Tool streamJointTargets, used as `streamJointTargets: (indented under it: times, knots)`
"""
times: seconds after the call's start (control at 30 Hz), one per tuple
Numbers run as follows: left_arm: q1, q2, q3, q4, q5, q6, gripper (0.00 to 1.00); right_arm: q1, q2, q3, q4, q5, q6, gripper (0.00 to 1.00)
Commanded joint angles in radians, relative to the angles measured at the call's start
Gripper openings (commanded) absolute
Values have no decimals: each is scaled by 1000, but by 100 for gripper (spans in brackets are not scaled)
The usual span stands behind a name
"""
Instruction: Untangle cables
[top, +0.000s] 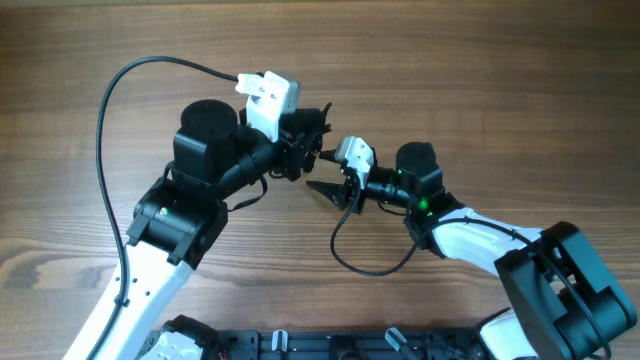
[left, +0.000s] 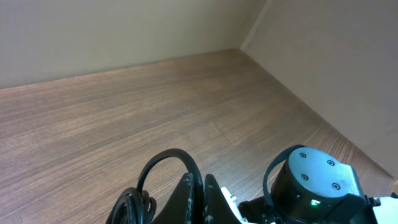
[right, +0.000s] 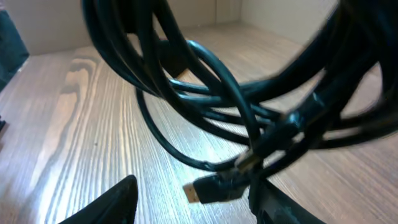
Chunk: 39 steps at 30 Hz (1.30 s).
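The cables (right: 205, 93) hang as a tangled black bundle right in front of the right wrist camera. One plug with a gold metal tip (right: 208, 188) dangles low between my right fingers. My right gripper (right: 194, 185) is open, with the plug and cords between its fingers but not clamped. My left gripper (left: 203, 194) is shut on a cable loop (left: 166, 160), and more coiled cords (left: 134, 208) bunch at its left. In the overhead view, the left gripper (top: 312, 152) and right gripper (top: 328, 189) meet at the table's middle, and the bundle is mostly hidden between them.
The wooden table (top: 480, 90) runs to pale walls (left: 311, 56) at the back and right. A thicker arm wire arcs over the left side (top: 105, 130), and another loops on the table by the right arm (top: 370, 268). The right arm's round joint (left: 317, 180) sits close beside the left fingers.
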Motion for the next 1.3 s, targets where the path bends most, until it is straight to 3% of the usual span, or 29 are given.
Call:
streamJointTargets:
  times: [0.0, 0.13, 0.33, 0.37, 0.4, 0.43, 0.5, 0.57, 0.6, 0.73, 0.83, 0.87, 1.1, 1.17, 1.2, 1.27]
  knots:
    - [3, -22, 23, 11, 37, 16, 4, -2, 6, 2, -27, 81, -3, 59]
    - [3, -22, 23, 11, 37, 16, 4, -3, 6, 2, -50, 250, 101, 56]
    - [3, -22, 23, -23, -16, 16, 4, -27, 6, 2, 27, 252, 205, 56]
    - [3, -22, 23, -27, -15, 16, 4, -32, 6, 2, 33, 251, 211, 50]
    - [3, -22, 23, -29, -15, 15, 4, -38, 6, 2, 42, 251, 219, 25]
    - [3, -22, 23, -28, -15, 15, 4, -42, 6, 2, 49, 251, 223, 15]
    - [3, -23, 23, -26, -8, 15, 4, -42, 6, 2, 55, 251, 223, 8]
    - [3, -23, 23, -26, 0, 15, 4, -42, 6, 2, 54, 252, 223, 9]
    - [3, -23, 23, -27, 0, 15, 4, -42, 6, 2, 55, 252, 222, 24]
    - [3, -23, 23, -26, 0, 15, 4, -42, 6, 2, 55, 252, 223, 28]
    - [3, -23, 23, -26, 1, 15, 4, -42, 6, 2, 55, 252, 223, 18]
    - [3, -23, 23, -26, 8, 15, 4, -42, 6, 2, 55, 252, 223, 5]
    - [3, -22, 23, -49, -47, 15, 5, -42, 6, 2, 55, 252, 244, 4]
    - [3, -22, 23, -80, -105, 16, 20, -42, 6, 2, 56, 252, 275, 4]
    - [3, -22, 23, -96, -127, 16, 21, -42, 6, 2, 59, 252, 281, 4]
    - [3, -22, 23, -126, -167, 16, 33, -42, 5, 2, 77, 251, 314, 4]
